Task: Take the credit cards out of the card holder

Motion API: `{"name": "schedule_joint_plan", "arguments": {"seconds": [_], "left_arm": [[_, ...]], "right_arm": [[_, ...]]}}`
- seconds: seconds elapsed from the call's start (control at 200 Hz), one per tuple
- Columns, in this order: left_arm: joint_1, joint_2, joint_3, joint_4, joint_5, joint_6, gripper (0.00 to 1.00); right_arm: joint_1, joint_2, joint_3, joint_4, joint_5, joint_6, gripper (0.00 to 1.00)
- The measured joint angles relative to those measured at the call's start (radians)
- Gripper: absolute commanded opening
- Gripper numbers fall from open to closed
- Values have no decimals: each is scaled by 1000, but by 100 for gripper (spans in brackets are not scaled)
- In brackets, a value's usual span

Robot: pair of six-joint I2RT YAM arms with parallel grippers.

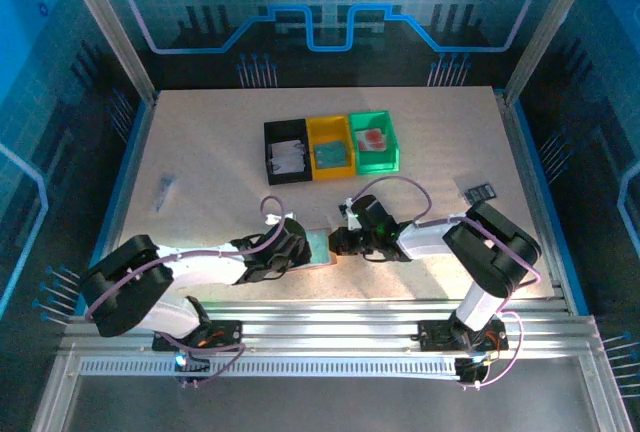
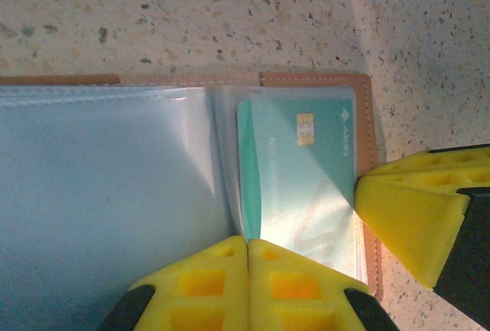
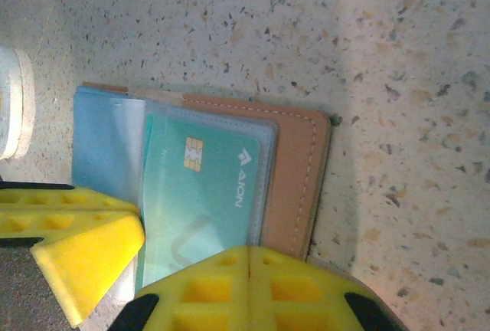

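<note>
Progress: early to middle, by my reading. A pinkish-tan leather-like bifold card holder [image 1: 318, 248] lay open on the table, near its front edge, between the two grippers. In the left wrist view, one teal plastic credit card with a gold chip [image 2: 298, 170] sat inside a clear pale-blue pocket, not yet drawn out. The pockets left of it looked empty, though the glare made that uncertain.

- Left gripper [image 2: 246, 250]: yellow fingers pressed together at the lower edge of that card's pocket. I could not tell whether the card or the sleeve was caught between them.
- Right gripper [image 3: 249, 258]: fingers likewise pressed together, at the holder's tan outer edge. Whether they bore down on it was unclear.
- Beyond the holder stood a black plastic bin [image 1: 268, 152], a yellow plastic bin [image 1: 330, 128] and a green plastic bin [image 1: 377, 165], side by side. They held pale, teal and reddish flat items, possibly cards already removed, but these were too small to confirm.

Left to do: at least the teal card.

Surface: pale speckled stone-look tabletop [image 1: 200, 152], warmly lit. A small pale object [image 1: 165, 192] lay far left and a small dark object [image 1: 482, 192] far right.

Room: a blue-lit enclosure with grid-patterned walls, a gear emblem at the back, aluminium posts and a slotted rail at the near edge.
</note>
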Motion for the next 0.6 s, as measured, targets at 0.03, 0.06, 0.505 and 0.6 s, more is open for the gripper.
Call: {"name": "schedule_joint_plan", "arguments": {"seconds": [0.03,0.06,0.505,0.6], "left_arm": [[0,0,0,0,-2,0,0],[0,0,0,1,-2,0,0],[0,-77,-29,30,-18,4,0],[-2,-118,-37,45,-17,8,0]], "right_arm": [[0,0,0,0,0,0,0],[0,1,0,0,-1,2,0],[0,-5,-7,3,5,6,0],[0,-6,-11,10,4,6,0]]}}
